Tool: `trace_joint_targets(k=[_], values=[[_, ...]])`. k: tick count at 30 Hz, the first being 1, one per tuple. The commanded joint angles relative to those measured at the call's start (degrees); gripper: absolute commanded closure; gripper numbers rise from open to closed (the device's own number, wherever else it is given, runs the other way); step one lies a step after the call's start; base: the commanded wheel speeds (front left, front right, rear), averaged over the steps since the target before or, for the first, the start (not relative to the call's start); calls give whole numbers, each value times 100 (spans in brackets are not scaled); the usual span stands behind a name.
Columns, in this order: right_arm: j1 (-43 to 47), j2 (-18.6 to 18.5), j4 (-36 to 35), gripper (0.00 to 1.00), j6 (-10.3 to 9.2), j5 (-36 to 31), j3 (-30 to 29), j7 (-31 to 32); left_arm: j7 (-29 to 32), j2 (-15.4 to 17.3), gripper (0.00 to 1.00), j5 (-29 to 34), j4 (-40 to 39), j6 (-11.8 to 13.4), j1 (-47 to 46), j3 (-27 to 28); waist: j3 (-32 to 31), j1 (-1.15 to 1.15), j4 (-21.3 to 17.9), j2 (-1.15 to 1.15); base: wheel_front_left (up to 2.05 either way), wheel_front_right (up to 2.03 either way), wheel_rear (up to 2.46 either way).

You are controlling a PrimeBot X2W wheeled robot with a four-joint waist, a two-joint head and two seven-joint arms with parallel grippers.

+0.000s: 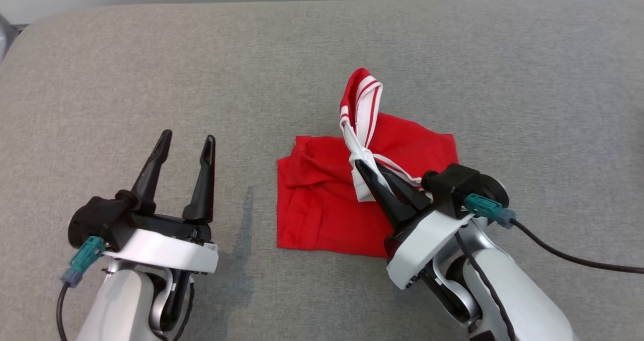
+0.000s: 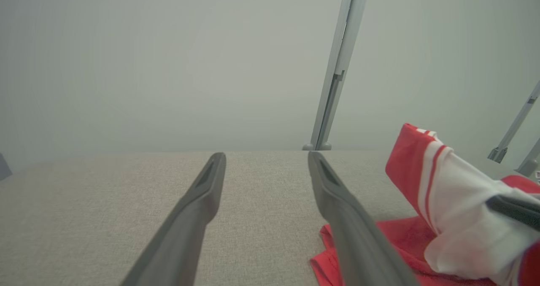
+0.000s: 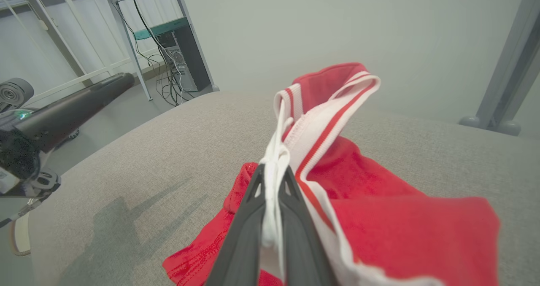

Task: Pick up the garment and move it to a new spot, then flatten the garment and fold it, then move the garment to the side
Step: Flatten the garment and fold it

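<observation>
Garment: I see the red garment (image 1: 322, 215) low and right of centre in the head view, lying as a rough rectangle on the grey cushioned surface (image 1: 126, 79)
Waistband: its white, red-striped waistband (image 1: 361, 102) stands up off the cloth as a tall loop, above the rest
Right gripper: my right gripper (image 1: 363, 169) reaches in from the lower right, fingers pressed together and clamped on the white band at the foot of that loop
Left gripper: my left gripper (image 1: 187, 142) sits at lower left, fingers spread wide, well apart from the garment's left edge
Garment edges: the left and bottom edges run fairly straight, the upper left corner is rumpled, and my right gripper hides the lower right corner
Surface edges: the far edge crosses the top of the head view and rounds off at upper left, with the garment well inside it
Open room: grey fabric stretches across the upper frame, the left side and the far right
Cable: a dark cable (image 1: 578, 260) trails from my right wrist to the right edge
Beyond: a grey post (image 3: 510, 66) stands past the surface, upper right in the right wrist view
</observation>
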Motion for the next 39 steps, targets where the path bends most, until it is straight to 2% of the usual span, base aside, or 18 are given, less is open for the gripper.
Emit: trace_joint_targets(k=[1, 10, 11, 12, 13, 20, 26, 31, 39], values=[[-123, 5, 247, 100, -3, 43, 52, -122, -20, -21, 0, 42, 25, -47, -112, -20, 72, 0, 141, 0, 0, 0, 0], [-512, 33, 1308, 100, -3, 727, 694, -680, -20, -157, 0, 92, 163, -144, -193, -75, 177, 0, 311, 0, 0, 0, 0], [-544, 32, 1362, 72, -3, 789, 772, -735, -20, -158, 0, 97, 173, -147, -196, -68, 180, 0, 303, 0, 0, 0, 0], [-565, 36, 1391, 51, -3, 909, 857, -787, -20, -163, 0, 98, 180, -150, -200, -61, 185, 0, 296, 0, 0, 0, 0], [-613, 38, 1406, 0, -3, 941, 946, -841, -20, -162, 0, 106, 189, -156, -203, -47, 186, 0, 281, 0, 0, 0, 0], [-720, 35, 976, 0, -3, 1270, 1542, -1141, -20, -143, 0, 168, 240, -190, -189, 16, 109, 0, 147, 0, 0, 0, 0], [-751, 33, 309, 0, -3, 1182, 1471, -1369, -20, -151, 0, 215, 278, -170, -83, 86, -26, 0, 20, 0, 0, 0, 0], [-589, 26, -210, 0, -3, 770, 788, -1417, -20, -126, 0, 224, 272, -123, -14, 141, -133, 0, -76, 0, 0, 0, 0], [119, -130, -634, 0, -3, -19, -1090, -1141, -20, -73, 0, 228, 239, -11, 122, 249, -234, 0, -209, 0, 0, 0, 0]])
